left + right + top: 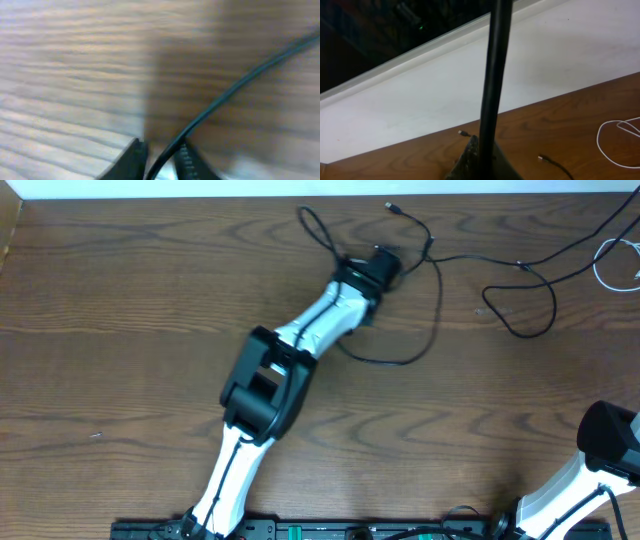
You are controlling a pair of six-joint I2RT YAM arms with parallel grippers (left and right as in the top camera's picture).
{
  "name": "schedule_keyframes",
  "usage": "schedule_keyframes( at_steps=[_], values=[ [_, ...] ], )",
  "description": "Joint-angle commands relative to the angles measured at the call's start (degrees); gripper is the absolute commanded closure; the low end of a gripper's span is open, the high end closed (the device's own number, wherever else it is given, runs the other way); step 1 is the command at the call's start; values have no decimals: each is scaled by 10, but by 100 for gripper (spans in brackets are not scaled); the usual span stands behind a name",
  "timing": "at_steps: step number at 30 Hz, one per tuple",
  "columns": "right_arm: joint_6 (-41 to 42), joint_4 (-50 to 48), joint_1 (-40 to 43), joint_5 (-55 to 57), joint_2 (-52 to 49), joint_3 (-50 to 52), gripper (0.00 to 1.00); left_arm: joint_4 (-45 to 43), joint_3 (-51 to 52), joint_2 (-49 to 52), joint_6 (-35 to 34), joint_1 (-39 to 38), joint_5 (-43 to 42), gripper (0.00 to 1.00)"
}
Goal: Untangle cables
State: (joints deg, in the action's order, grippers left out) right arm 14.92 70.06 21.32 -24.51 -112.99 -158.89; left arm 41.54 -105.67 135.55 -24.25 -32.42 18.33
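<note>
While the left claw (160,167) pinches the black cable (240,82), the right claw (480,162) is pressed together.
The black cable lies in loose loops at the far middle of the desk (120,330) and runs off to the far right; the white cable (612,268) curls at the far right edge, well apart from the left claw; the right arm (600,450) is at the near right corner.
</note>
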Motion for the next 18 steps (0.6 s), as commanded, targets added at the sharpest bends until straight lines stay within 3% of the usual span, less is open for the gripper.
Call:
schedule_keyframes(
  at_steps=[1,6,18],
  values=[
    [-22,1,2,18,5,-4,99,20,34,51,3,45,-26,92],
    [-21,10,12,64,5,-4,99,23,34,40,3,118,-77,92],
    [9,20,122,181,3,-3,99,84,34,24,19,271,-76,92]
  ],
)
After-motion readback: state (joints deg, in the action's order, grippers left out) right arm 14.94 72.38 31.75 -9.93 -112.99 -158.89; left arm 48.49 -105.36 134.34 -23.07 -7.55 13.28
